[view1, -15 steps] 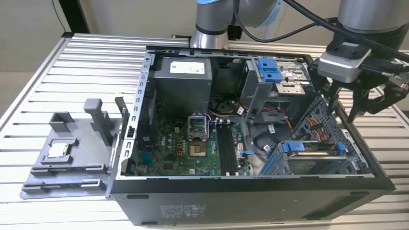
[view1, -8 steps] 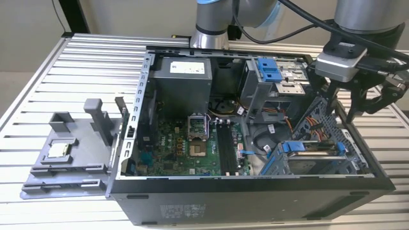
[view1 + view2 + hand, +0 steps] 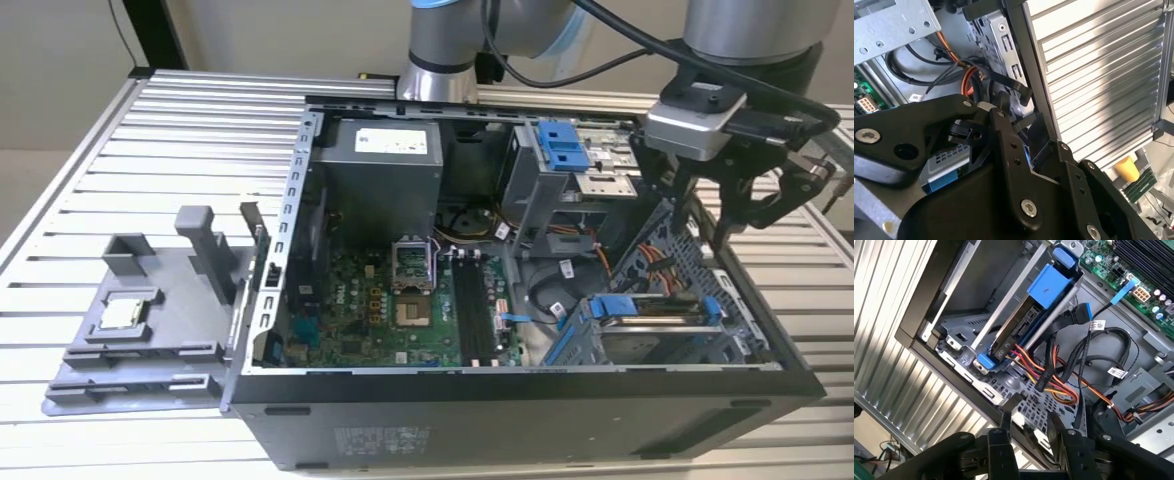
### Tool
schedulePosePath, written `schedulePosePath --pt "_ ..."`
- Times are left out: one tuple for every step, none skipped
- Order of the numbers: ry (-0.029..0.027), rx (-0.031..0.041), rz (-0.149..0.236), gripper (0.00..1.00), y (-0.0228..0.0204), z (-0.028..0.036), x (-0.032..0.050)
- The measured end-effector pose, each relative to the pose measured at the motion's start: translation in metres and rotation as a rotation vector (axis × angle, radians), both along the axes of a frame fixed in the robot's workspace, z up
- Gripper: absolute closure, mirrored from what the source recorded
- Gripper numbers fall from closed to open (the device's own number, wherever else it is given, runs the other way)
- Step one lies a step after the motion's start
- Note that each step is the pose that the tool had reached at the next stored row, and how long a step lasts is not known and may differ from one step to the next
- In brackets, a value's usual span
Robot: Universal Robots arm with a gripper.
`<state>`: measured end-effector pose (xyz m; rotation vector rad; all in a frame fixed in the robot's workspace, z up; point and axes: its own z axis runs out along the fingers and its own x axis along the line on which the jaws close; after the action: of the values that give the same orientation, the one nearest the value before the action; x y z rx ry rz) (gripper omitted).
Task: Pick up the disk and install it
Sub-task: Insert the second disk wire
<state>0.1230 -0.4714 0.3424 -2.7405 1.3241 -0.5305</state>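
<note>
The tool (image 3: 747, 215) hangs over the open case's (image 3: 534, 400) wall on the exterior view's right, above the drive bay. In the first wrist view its two black fingertips (image 3: 1006, 417) stand apart with nothing between them, so it is released and empty.

The disk (image 3: 650, 318) already sits in the bay at the case's front corner, its blue bracket (image 3: 625, 306) on top; in the first wrist view the disk (image 3: 1016, 332) lies inside the metal cage (image 3: 961, 347), edge on, with the blue bracket's tab at its end and red, yellow and black wires (image 3: 1049, 367) running just beside it. By my reading the seating step is at or near its end: the disk looks home in its slot, though whether it is fully latched I cannot tell. Any further push would need the tool lowered straight, clear of the wires and the case wall.

The case rests on a ribbed metal tabletop (image 3: 187, 130). A grey fixture (image 3: 147, 310) with a small chip (image 3: 123, 312) lies well apart, on the exterior view's left. Beyond is a plain pale wall
</note>
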Motion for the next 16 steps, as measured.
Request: schedulePosePath --pt "0.0000 0.0000 0.000 0.00 0.0009 -0.0001 0.0000" --pt "0.0000 -0.0001 0.000 0.00 0.0019 -0.0001 0.0000" --pt "0.0000 -0.0001 0.000 0.00 0.0026 -0.0001 0.0000" --pt "0.0000 0.0001 0.000 0.00 0.0031 -0.0002 0.0000" --pt "0.0000 0.0000 0.000 0.00 0.0031 -0.0003 0.0000" --pt "0.0000 -0.0002 0.000 0.00 0.0031 -0.0003 0.0001" --pt "0.0000 -0.0002 0.000 0.00 0.0032 -0.0005 0.0001" --pt "0.0000 -0.0001 0.000 0.00 0.0033 -0.0008 0.0001" --pt "0.0000 -0.0001 0.000 0.00 0.0033 -0.0009 0.0002" --pt "0.0000 0.0001 0.000 0.00 0.0035 -0.0010 0.0002" --pt "0.0000 0.0000 0.000 0.00 0.0036 -0.0010 0.0002" --pt "0.0000 0.0000 0.000 0.00 0.0036 -0.0010 0.0002" --pt "0.0000 0.0000 0.000 0.00 0.0036 -0.0010 0.0002" --pt "0.0000 -0.0002 0.000 0.00 0.0036 -0.0009 0.0002" --pt "0.0000 -0.0001 0.000 0.00 0.0037 -0.0009 0.0002" --pt "0.0000 -0.0001 0.000 0.00 0.0037 -0.0009 0.0002"
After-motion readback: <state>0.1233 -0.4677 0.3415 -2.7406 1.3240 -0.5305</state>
